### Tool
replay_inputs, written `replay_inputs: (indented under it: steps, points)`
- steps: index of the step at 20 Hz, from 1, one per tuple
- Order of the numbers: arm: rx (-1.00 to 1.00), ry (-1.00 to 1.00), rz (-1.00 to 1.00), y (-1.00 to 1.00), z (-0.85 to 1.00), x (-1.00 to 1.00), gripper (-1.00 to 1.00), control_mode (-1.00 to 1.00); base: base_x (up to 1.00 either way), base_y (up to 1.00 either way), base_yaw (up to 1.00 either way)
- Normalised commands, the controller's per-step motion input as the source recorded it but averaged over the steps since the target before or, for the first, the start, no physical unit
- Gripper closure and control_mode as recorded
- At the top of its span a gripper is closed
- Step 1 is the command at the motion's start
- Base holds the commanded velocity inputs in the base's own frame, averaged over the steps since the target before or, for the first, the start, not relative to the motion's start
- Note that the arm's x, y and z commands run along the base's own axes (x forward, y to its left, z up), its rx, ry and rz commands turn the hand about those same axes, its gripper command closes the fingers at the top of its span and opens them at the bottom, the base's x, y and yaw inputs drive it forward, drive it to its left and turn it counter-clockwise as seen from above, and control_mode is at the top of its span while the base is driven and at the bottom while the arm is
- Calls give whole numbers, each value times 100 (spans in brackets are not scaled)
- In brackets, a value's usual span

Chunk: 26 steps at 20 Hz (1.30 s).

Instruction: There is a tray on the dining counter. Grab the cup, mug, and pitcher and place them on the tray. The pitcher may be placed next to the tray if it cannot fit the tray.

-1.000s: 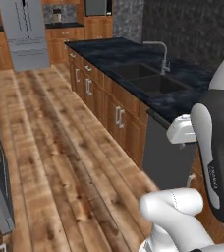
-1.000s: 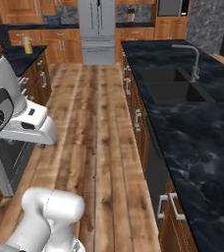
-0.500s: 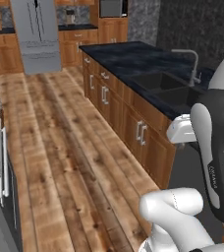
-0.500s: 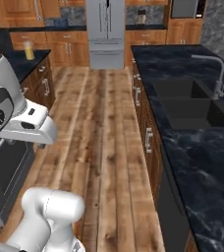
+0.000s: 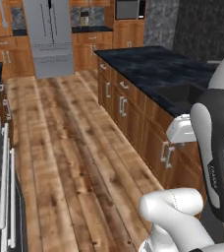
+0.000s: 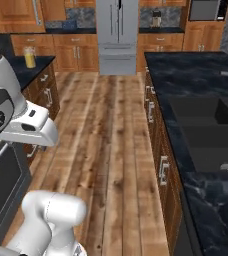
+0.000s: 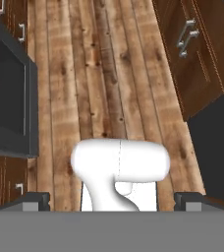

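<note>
The pitcher (image 6: 30, 57), a clear glass with orange-yellow liquid, stands on the black counter at the far left, well away from the arm. In the hand view my gripper (image 7: 113, 202) points down at the wooden floor. Its two dark fingertips (image 7: 35, 201) stand wide apart at the bottom corners, open, with nothing between them. A long black marbled counter (image 6: 186, 75) over brown cabinets runs along the right; I cannot tell whether it is the dining counter. The tray, the cup and the mug are out of view.
A sink (image 6: 206, 125) is sunk into the right counter (image 5: 148, 64). A steel fridge (image 6: 117, 30) stands at the far end of the wooden floor (image 5: 70, 138). An oven front (image 7: 6, 93) and drawers line the left side. A microwave (image 6: 204, 9) sits at the back right.
The whole picture has shifted in both base views, so the base has moved. The fridge and back wall look nearer and the sink has slid right. The arm's pose is unchanged.
</note>
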Motion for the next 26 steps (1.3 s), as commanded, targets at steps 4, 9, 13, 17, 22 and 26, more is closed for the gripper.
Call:
replay_inputs:
  steps: [4, 9, 13, 17, 22, 26]
  points:
    - [0, 0, 0, 0, 0, 0, -100, 100, 95, -10, 13]
    - [0, 0, 0, 0, 0, 0, -100, 100, 90, -19, 11]
    - [0, 0, 0, 0, 0, 0, -100, 100, 93, -51, 6]
    - [0, 0, 0, 0, 0, 0, -100, 100, 77, -54, 1]
    - [0, 0, 0, 0, 0, 0, -100, 100, 72, -54, 0]
    - [0, 0, 0, 0, 0, 0, -100, 100, 59, -56, 0]
